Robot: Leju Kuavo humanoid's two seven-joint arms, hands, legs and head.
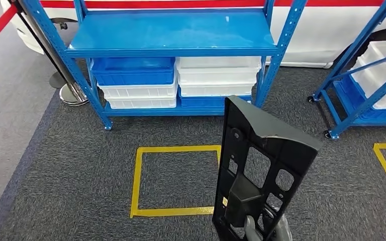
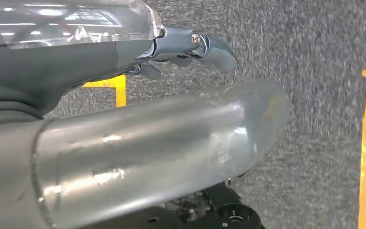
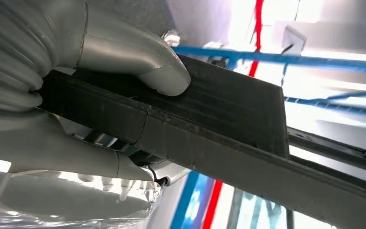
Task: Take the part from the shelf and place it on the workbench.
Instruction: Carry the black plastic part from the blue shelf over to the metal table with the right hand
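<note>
- The blue shelf (image 1: 171,35) fills the upper middle of the head view; its top board is bare, and blue and white bins (image 1: 176,83) are stacked on the lower level.
- A second blue rack (image 1: 362,95) with white bins stands at the upper right.
- The grey carpet (image 1: 55,175) carries a yellow tape square (image 1: 137,181) at lower centre.
- The part (image 1: 261,170), a black panel with cut-outs, stands upright at lower right of centre in the head view, off the shelf and above the carpet.
- The right hand (image 3: 76,95) grips the part's lower edge, thumb pressed on one face.
- The left hand (image 2: 190,47) hangs over the carpet; its fingers seem loosely curled with nothing visible in them, but I cannot tell its state for sure.
</note>
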